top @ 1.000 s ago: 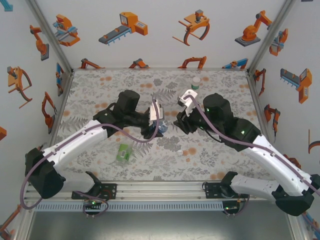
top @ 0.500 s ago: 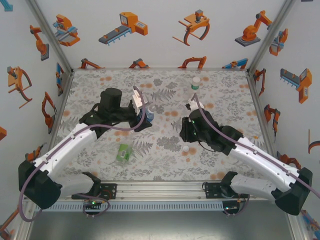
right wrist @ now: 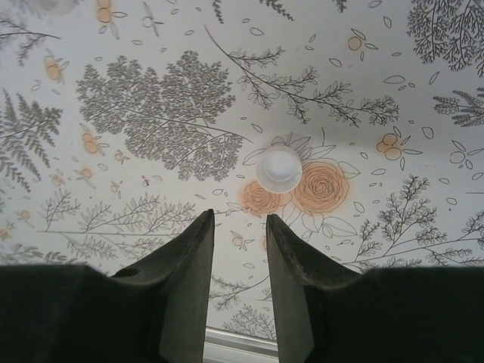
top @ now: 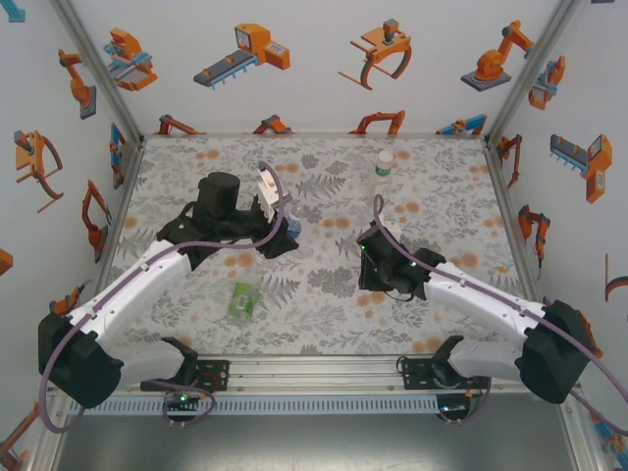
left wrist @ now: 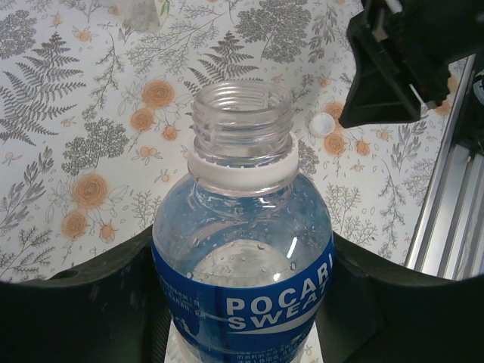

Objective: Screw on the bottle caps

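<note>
Bottle cap (right wrist: 278,168) is lying white, round and domed, mid-frame.
Right gripper (right wrist: 239,221) is gaping narrowly, empty; left gripper (left wrist: 242,310) is clasping the uncapped bottle (left wrist: 242,227).

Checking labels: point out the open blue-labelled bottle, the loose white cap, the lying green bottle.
Clear blue-labelled plastic bottle (left wrist: 242,219), left wrist view, on its clear shoulder.
Small round white plastic cap (right wrist: 278,168), right wrist view, its centre.
Green-labelled clear bottle (top: 242,300), top external view, its middle.

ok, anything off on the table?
Green bottle lies on its side near the front of the table. Blue bottle, in the left gripper, is uncapped; a loose cap sits on the table just ahead of the right gripper.
</note>
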{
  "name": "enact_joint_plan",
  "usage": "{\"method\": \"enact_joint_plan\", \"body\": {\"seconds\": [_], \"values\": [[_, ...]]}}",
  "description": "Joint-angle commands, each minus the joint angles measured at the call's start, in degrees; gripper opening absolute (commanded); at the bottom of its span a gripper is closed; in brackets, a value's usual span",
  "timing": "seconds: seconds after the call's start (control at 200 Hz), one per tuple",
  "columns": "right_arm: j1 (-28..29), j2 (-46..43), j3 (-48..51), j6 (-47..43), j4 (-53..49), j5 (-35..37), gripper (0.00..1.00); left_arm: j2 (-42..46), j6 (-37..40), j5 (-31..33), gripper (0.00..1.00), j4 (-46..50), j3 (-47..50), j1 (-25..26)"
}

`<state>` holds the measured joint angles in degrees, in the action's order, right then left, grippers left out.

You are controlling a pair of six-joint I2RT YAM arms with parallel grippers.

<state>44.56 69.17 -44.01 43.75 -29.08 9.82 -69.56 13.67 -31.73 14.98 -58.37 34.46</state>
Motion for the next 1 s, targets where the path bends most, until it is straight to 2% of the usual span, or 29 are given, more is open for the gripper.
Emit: {"method": "enact_joint_plan", "body": {"seconds": [0.0,0.466,0.991], "values": [[-1.6,2.1,1.8,0.8,3.1,-2.2,0.39,0.0,-1.5,-1.5,0.00,-1.2,-0.5,-0.3],[-4.0,10.0,0.0,-1.7,5.0,-4.5,0.45,0.0,-1.7,-2.5,0.00,-1.9,-0.1,-0.3],[-4.4,10.8,-1.4,-3.0,4.8,-3.7,0.47,0.0,-1.4,-3.1,0.00,-1.5,0.2,-0.3]]}}
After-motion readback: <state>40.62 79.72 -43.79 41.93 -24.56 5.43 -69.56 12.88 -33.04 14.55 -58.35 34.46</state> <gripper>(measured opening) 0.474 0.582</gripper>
